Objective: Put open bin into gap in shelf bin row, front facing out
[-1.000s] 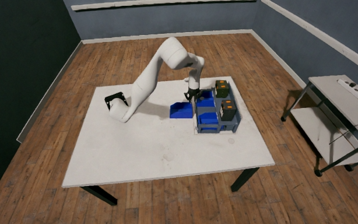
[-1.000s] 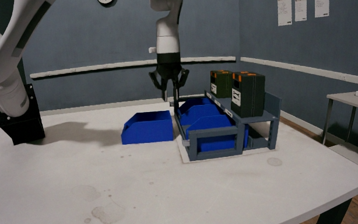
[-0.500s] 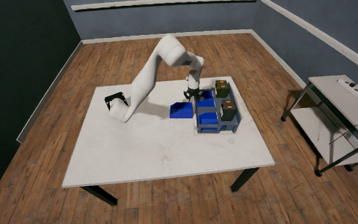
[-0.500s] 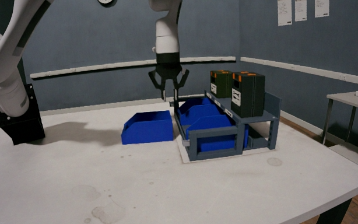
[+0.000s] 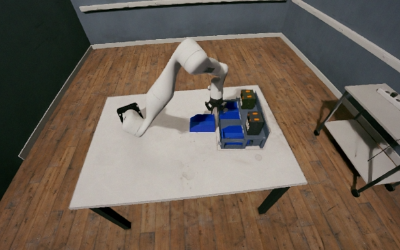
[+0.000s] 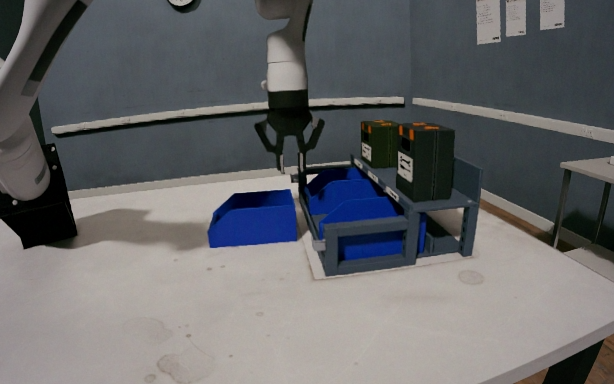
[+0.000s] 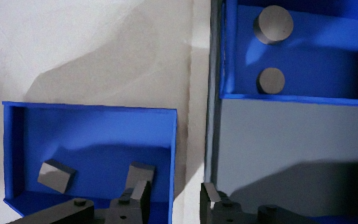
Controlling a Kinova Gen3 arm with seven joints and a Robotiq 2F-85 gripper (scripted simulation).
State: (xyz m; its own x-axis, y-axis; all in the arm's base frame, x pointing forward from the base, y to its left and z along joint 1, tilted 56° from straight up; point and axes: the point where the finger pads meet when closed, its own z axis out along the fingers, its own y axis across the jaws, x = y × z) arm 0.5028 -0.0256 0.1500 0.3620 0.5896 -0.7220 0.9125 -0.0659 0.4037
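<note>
In the top view, the loose bin (image 5: 202, 125) (image 6: 255, 225) (image 7: 95, 125) lies lower left of the hand (image 5: 217, 111) (image 6: 291, 164) (image 7: 174, 198), its fingers partly apart, empty.

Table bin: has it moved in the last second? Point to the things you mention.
No. In the exterior view, the table bin (image 5: 202, 125) (image 6: 255, 225) (image 7: 95, 125) sits in the same spot beside the shelf (image 5: 230, 123) (image 6: 411, 240) (image 7: 280, 132), tall end toward it, with the same narrow gap between them.
</note>
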